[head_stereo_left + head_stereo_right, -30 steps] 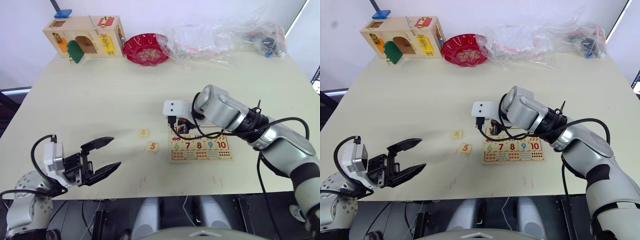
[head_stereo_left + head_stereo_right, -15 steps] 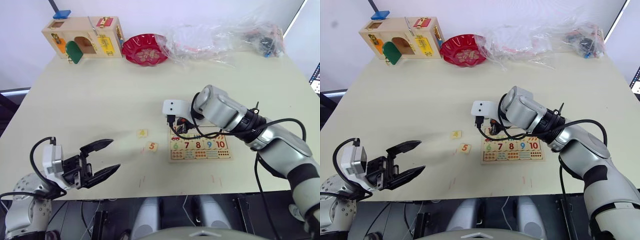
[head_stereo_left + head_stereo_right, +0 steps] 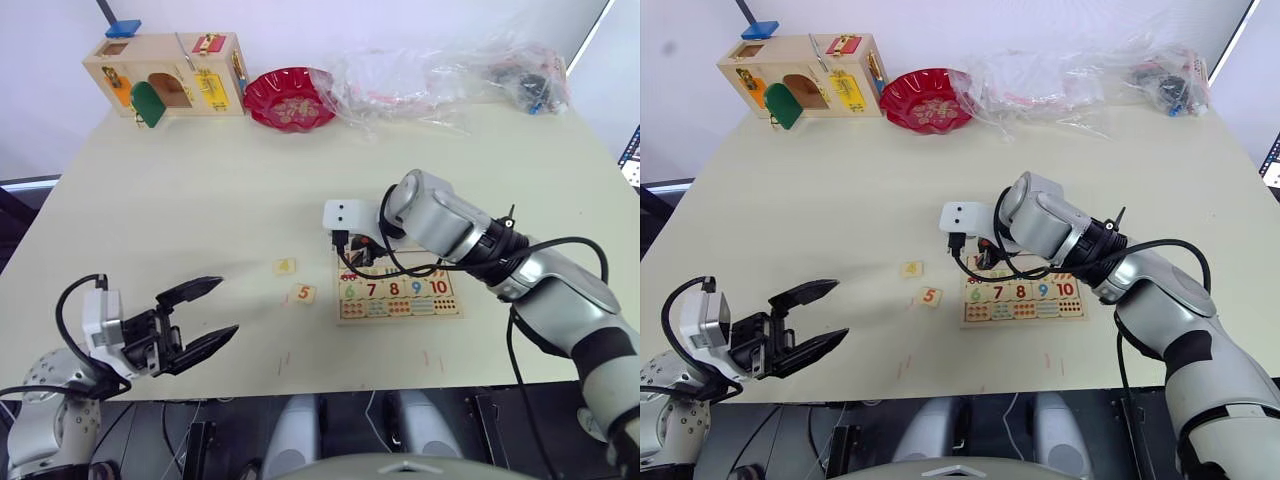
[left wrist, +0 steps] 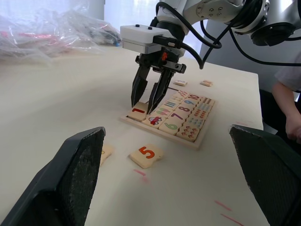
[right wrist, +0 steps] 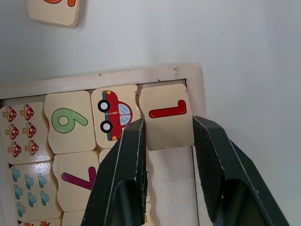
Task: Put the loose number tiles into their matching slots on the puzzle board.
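Pale wood under the right gripper (image 5: 168,136): its two black fingers stand a little apart either side of the red 1 tile (image 5: 166,116), which sits in the corner slot (image 5: 188,87) of the puzzle board (image 3: 401,296), next to the red car picture (image 5: 113,111). Whether the fingers actually press the tile's edges, I cannot tell; from the wrist view they flank it closely. From the left wrist view the same fingertips point down onto that corner tile.

The board lies near the front edge of the table (image 3: 200,180), with the row 6 to 10 (image 3: 397,289) visible in coloured digits and dot tiles below. Further along the top row, the arm covers the other recesses, so their state is hidden.

Two loose tiles wait on the bare table to the left of the board: the 5 tile (image 3: 304,293), orange digit up, just beside the board, and the 4 tile (image 3: 285,266), a little farther back and to the left. They lie apart from each other, both flat.

The left gripper (image 3: 205,315) hovers low at the front left, fingers spread wide, holding nothing, well apart from the tiles.

At the far edge stand a wooden latch box (image 3: 168,72), a red dish (image 3: 292,97) and crumpled clear plastic bags (image 3: 440,70).
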{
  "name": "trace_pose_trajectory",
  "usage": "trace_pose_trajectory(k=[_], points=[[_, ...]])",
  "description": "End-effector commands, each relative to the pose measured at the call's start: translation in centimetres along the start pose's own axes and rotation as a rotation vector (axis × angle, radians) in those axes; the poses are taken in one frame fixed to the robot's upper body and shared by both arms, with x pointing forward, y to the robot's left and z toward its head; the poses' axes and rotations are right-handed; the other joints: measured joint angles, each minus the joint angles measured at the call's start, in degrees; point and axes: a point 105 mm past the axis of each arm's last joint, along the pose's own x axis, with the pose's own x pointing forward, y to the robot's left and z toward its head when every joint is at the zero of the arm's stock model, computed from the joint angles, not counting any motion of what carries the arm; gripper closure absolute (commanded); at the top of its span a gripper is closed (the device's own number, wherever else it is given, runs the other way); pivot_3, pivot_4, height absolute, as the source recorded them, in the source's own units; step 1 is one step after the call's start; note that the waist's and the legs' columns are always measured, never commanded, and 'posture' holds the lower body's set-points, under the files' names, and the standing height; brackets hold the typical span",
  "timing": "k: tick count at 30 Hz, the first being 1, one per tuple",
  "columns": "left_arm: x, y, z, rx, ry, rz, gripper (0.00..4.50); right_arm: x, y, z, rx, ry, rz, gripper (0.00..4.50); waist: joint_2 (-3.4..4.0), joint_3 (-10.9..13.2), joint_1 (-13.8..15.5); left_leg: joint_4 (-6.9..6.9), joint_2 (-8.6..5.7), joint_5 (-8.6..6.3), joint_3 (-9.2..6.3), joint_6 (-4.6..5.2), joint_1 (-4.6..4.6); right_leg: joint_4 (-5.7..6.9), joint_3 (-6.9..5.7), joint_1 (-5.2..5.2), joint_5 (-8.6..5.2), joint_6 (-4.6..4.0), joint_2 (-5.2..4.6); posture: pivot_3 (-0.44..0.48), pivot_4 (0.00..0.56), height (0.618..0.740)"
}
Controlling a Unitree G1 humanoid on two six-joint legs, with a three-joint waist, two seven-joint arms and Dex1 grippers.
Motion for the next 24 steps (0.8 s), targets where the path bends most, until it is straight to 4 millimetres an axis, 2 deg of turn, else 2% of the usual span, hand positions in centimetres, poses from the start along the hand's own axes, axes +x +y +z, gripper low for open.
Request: trace_pose_trajectory(k=[1, 17, 24], points=[[-0.49, 0.2, 0.87, 0.036, -0.022, 0.022, 0.0, -0.2, 0.15, 0.8, -0.025, -0.04, 0.004, 3.62, 0.0, 0.0, 0.0, 0.0, 0.0, 0.0, 0.0, 0.0, 0.0, 0.0, 0.0, 0.0, 0.0, 0.0, 0.0, 0.0, 0.15, 0.74], [-0.54, -0.04, 0.84, 0.032, -0.021, 0.025, 0.0, -0.3, -0.11, 1.0, -0.048, -0.049, -0.002, 3.62, 0.0, 0.0, 0.1, 0.0, 0.0, 0.0, 0.0, 0.0, -0.01, -0.02, 0.0, 0.0, 0.0, 0.0, -0.01, 0.0, 0.15, 0.74], [-0.47, -0.08, 0.83, 0.031, -0.02, 0.025, 0.0, -0.09, -0.1, 0.39, -0.041, -0.031, 0.006, 3.62, 0.01, 0.0, 0.1, -0.01, 0.0, 0.0, 0.0, 0.0, -0.02, -0.02, -0.01, 0.0, 0.0, 0.0, -0.02, 0.0, 0.15, 0.74]])
